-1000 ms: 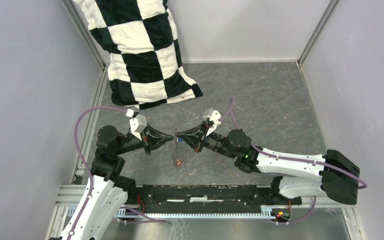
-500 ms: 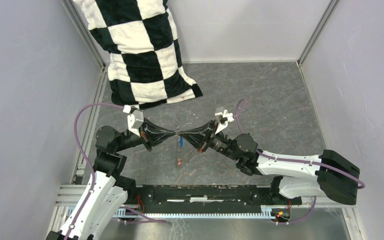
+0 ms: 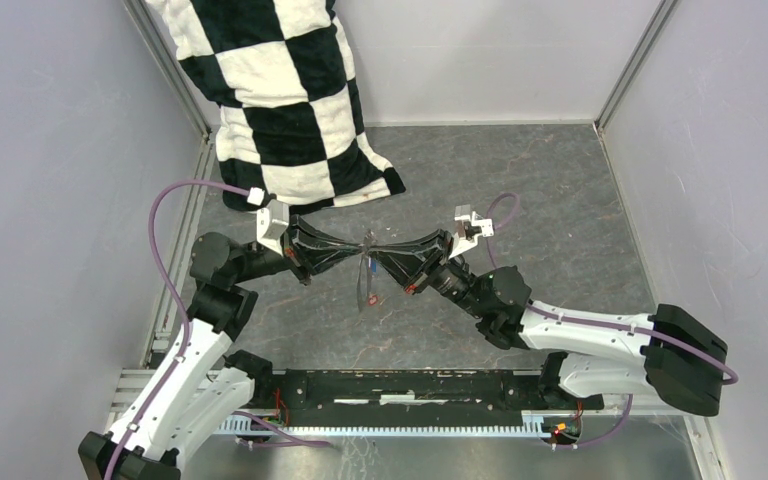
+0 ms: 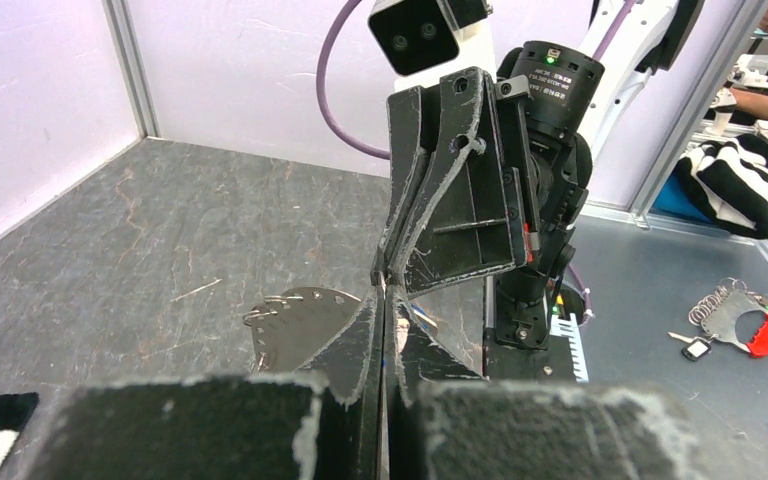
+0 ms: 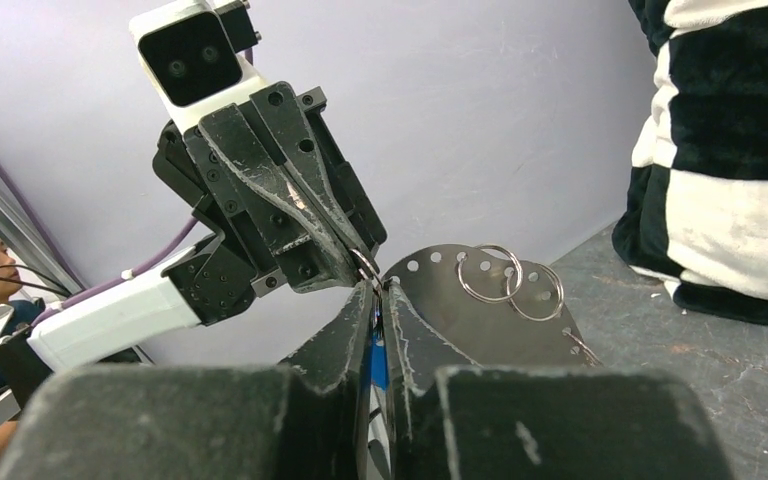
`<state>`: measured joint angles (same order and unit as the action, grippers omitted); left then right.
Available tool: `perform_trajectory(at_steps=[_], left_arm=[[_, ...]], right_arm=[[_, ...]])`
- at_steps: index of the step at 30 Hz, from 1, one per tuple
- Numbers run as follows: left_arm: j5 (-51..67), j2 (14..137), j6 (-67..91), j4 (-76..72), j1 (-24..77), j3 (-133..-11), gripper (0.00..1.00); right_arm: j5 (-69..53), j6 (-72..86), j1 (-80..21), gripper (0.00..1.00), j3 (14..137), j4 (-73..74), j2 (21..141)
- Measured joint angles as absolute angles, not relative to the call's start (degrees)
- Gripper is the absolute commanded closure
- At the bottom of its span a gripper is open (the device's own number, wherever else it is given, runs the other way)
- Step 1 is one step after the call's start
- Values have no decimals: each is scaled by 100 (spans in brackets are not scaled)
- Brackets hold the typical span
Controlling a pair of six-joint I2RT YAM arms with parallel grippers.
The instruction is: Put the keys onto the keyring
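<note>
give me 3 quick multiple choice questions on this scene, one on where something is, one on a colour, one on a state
1. Where is the keyring?
A flat on the table
B hanging in the air at the left claw
C on the black rail

2. The checkered cushion is:
A red and white
B blue and grey
C black and white

3. The left claw is:
A shut
B wide open
C out of view

Answers: 1 B, it hangs off the pinched tips in the right wrist view. 2 C, its squares alternate black and white. 3 A, its fingers press together.
</note>
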<state>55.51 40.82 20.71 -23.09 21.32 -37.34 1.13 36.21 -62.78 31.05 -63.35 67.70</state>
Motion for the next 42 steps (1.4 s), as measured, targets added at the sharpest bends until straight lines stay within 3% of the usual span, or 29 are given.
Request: perform_trajectory(at_steps=[6,14,21,34,42], left_arm=[[5555,4071,2071,-2305,2220,-3760,98],[5566,4066,2071,-2274,2259,-3837,98],[5640,4086,2071,-2283,2259,-3918,98],[6132,4198,2071,-2279,2303,-4069,98],[6294,4202,2071,-2237,2305,-4088,98]], right_arm=[[113,3594,-6252,77,3105,-6176,6608],[89,3446,-6206,57,3105,-5878,6287],[-377,2908,-6088,49,3192,-5188,5817],[-2480,1365,-5391,48,4661,-2945,5872],[-3146,980,-5332,64,4982,-2274,6136]])
